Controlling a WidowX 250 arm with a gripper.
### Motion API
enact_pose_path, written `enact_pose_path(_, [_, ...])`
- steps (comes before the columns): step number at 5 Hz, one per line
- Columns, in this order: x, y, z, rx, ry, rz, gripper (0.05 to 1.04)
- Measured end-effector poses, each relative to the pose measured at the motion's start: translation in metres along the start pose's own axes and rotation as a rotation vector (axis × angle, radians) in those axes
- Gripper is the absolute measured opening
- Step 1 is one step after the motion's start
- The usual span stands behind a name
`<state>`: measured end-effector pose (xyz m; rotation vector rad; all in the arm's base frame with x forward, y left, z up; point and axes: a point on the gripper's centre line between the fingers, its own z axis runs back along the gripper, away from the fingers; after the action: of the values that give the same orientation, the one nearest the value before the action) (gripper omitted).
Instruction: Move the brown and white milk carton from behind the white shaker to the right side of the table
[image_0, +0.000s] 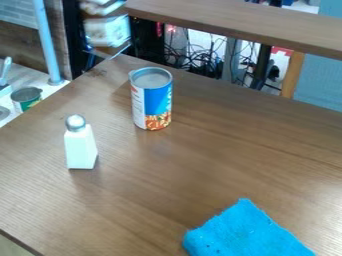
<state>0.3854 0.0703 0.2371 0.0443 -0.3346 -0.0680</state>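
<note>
A blue and white can (152, 99) with an orange lower band stands upright on the brown wooden table (220, 150), toward its far side. To the left of the can and closer to the camera, a white shaker (80, 144) with a rounded silver cap stands upright. A bright blue cloth (246, 232) lies at the near edge of the view, right of centre. The can, shaker and cloth are apart from one another.
A raised wooden shelf (240, 22) crosses behind the table, with tangled cables (200, 62) below it. Beyond the table's left edge are a light blue pole (48, 45) and another can (27, 97) on a pale counter.
</note>
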Motion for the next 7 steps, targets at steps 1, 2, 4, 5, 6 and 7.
enact_pose_path(1, [0.015, -0.050, 0.000, -0.110, 0.037, -0.072, 0.806])
enact_pose_path(2, [0.023, -0.097, 0.001, -0.173, 0.070, -0.123, 0.806])
enact_pose_path(4, [0.017, -0.202, -0.039, -0.160, 0.088, -0.289, 0.806])
enact_pose_path(5, [0.010, -0.251, -0.062, -0.143, 0.084, -0.351, 0.806])
enact_pose_path(6, [-0.001, -0.279, -0.086, -0.126, 0.081, -0.412, 0.806])
enact_pose_path(7, [-0.009, -0.281, -0.113, -0.116, 0.085, -0.405, 0.806])
